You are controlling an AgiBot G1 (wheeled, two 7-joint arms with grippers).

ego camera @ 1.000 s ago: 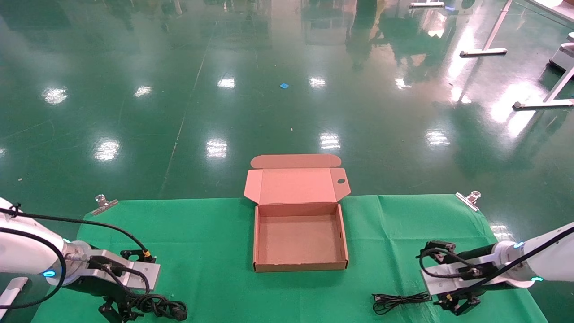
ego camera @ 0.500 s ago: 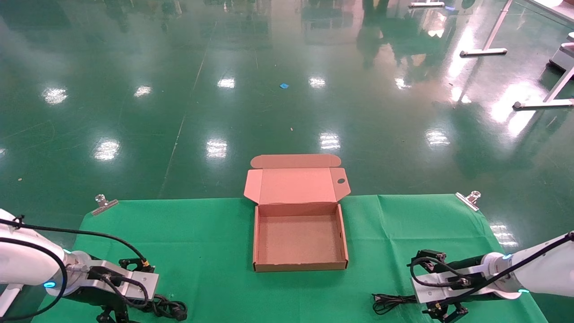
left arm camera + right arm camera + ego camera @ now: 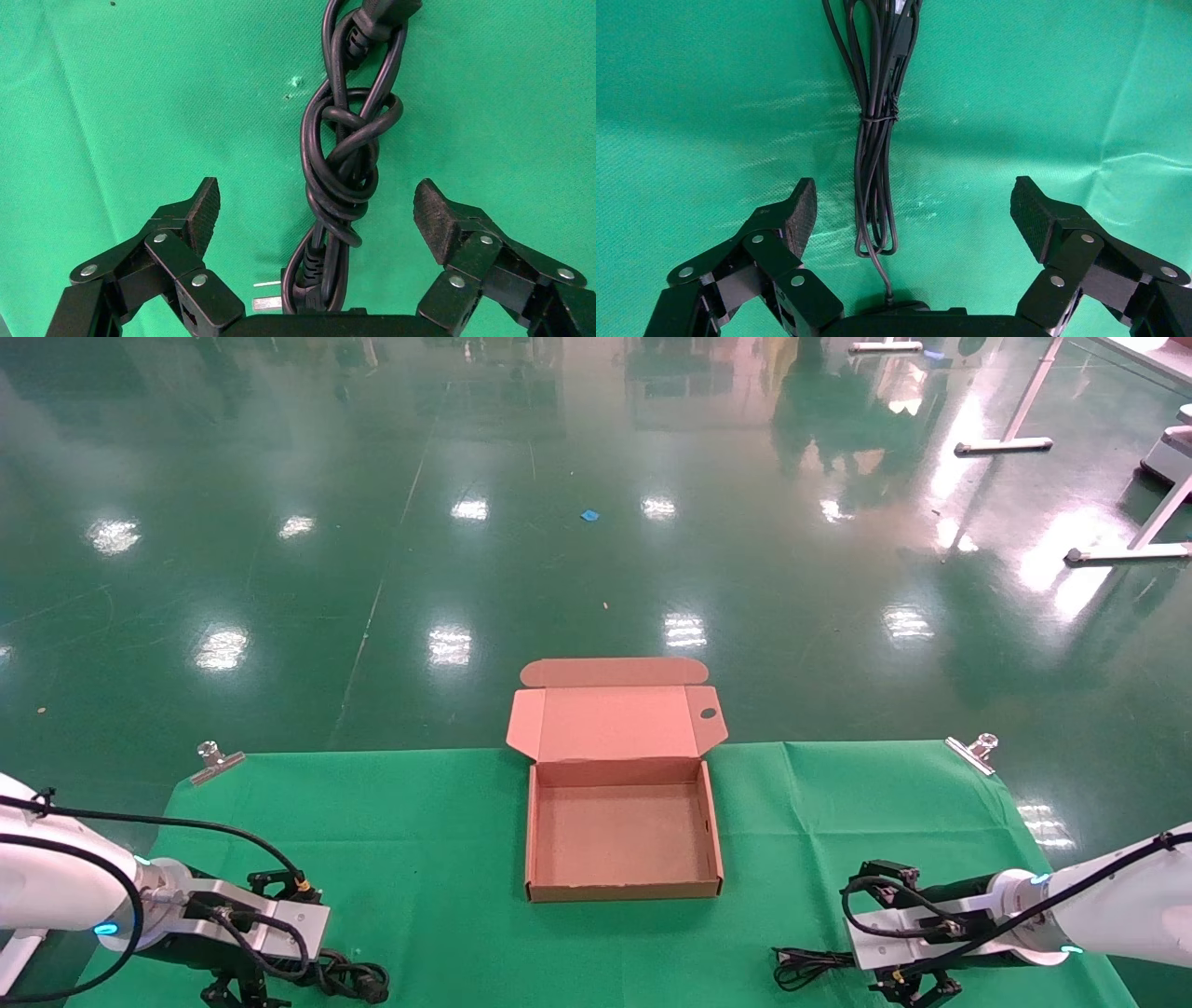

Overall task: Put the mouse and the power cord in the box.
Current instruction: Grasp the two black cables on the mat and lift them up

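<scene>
Left gripper [image 3: 316, 210]: low over the near left corner of the green cloth [image 3: 419, 822], fingers spread wide with the knotted cord between them, neither pad [image 3: 204, 207] touching it. In the head view it sits a little lower and nearer the table edge than a second ago.

Right gripper [image 3: 912, 210]: low over the near right corner of the cloth, fingers wide apart, straddling the thin bundled cable. Since the earlier frames it has come down and slid left toward the bundle.

Power cord [image 3: 348, 161]: thick black cable tied in a loose knot, lying flat on the cloth under the left gripper; a plug with metal prongs shows near the gripper's base. In the head view [image 3: 349, 978] it lies where it did before.

Mouse [image 3: 895, 307]: only a dark rounded edge shows at the base of the right gripper; its thin cable [image 3: 877, 140], folded and tied at the middle, stretches away across the cloth. The bundle [image 3: 810, 966] has not shifted.

Box [image 3: 531, 840]: open cardboard mailer at the middle of the cloth, lid [image 3: 615, 719] folded back, well apart from both grippers, unchanged.

Clips [image 3: 216, 758]: metal clamps at the far cloth corners, as before.
</scene>
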